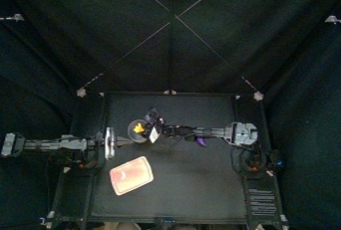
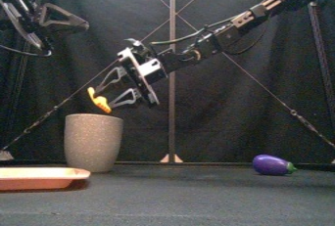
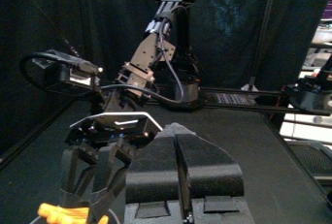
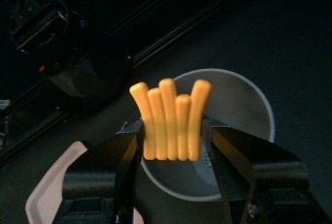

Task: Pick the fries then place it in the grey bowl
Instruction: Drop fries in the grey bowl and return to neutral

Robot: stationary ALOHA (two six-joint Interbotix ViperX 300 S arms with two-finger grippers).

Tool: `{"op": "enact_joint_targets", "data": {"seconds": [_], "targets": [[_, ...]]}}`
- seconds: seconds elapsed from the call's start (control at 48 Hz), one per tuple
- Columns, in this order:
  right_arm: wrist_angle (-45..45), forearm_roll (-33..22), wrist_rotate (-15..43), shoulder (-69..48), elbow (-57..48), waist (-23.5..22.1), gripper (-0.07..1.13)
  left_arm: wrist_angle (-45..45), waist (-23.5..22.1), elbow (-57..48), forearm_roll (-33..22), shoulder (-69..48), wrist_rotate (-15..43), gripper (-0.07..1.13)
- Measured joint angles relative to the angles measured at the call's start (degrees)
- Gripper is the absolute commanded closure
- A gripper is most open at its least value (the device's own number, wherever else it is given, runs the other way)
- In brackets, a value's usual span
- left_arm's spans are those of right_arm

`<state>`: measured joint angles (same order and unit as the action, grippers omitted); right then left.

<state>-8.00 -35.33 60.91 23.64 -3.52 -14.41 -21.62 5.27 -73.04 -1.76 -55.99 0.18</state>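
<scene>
Taking the table (image 2: 197,196) as a dial seen from above, with twelve at the back curtain, the left arm rests out at nine o'clock. The left gripper (image 3: 180,141) is empty, its two jaws drawn together with only a thin seam between them. The flat pink tray (image 2: 33,178) lies at about eight o'clock, bare. At ten o'clock stands the tall grey speckled cup (image 2: 93,144), upright with its mouth open.

The right arm reaches in from three o'clock, past the middle. The right gripper (image 2: 116,88) is clamped on the yellow fries (image 2: 98,100), one jaw pressed against each side of the bundle. The fries hang just over the cup's rim, above its mouth and not inside it. A purple toy eggplant (image 2: 272,164) lies on its side at about two o'clock, well apart from the cup.
</scene>
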Motion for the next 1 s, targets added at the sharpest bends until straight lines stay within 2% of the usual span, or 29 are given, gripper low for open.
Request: {"op": "enact_joint_targets", "data": {"seconds": [0.104, 0.167, 0.5, 0.833, 1.0], "targets": [[1.14, -0.26, -0.09, 0.44, 0.53, -0.35, 0.09, -0.09, 0.09, 0.09, 0.0, 0.0, 0.0, 1.04], [1.41, -0.35, 0.0, 0.44, 0.62, -0.35, 0.06, -0.09, 0.0, 0.0, 0.0, 0.0, 0.0, 1.04], [0.97, -2.11, -0.26, -1.93, -3.25, 0.53, 0.06, 0.0, 0.09, -0.26, 0.0, 0.0, 0.0, 1.04], [-8.7, -11.16, -0.35, -18.63, -21.62, 5.8, 0.06, 0.0, 0.09, -0.88, 0.09, 0.0, 0.0, 1.04], [-10.9, -12.22, -0.26, -26.63, -30.15, 6.86, 0.06, 0.0, 0.09, -0.88, 0.09, 0.0, 0.0, 1.04]]}}
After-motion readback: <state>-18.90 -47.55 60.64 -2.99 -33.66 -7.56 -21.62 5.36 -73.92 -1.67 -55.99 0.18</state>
